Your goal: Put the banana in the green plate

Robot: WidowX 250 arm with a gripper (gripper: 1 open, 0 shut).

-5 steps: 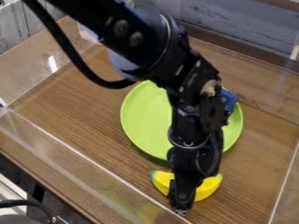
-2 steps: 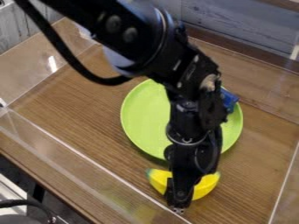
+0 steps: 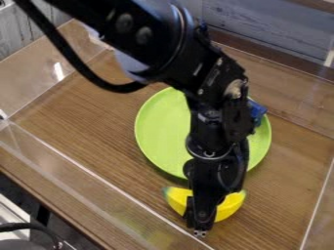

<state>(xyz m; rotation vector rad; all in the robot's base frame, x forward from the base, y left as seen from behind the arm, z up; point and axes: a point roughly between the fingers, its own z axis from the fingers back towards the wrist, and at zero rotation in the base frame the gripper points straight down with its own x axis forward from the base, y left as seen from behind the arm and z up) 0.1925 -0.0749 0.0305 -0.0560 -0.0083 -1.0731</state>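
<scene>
The yellow banana (image 3: pixel 229 205) lies at the front of the wooden table, just in front of the near rim of the lime-green plate (image 3: pixel 163 127). My gripper (image 3: pixel 200 223) comes straight down on the banana's middle and is shut on it. Yellow shows on both sides of the fingers. The arm hides the banana's centre and part of the plate. The banana is outside the plate.
A blue block (image 3: pixel 259 113) sits at the plate's right rim, partly behind the arm. Clear plastic walls (image 3: pixel 53 156) enclose the table, with the front wall close to the banana. Bare wood (image 3: pixel 78 107) lies left of the plate.
The banana and the gripper have shifted slightly up and to the left together. The jaws have stayed shut.
</scene>
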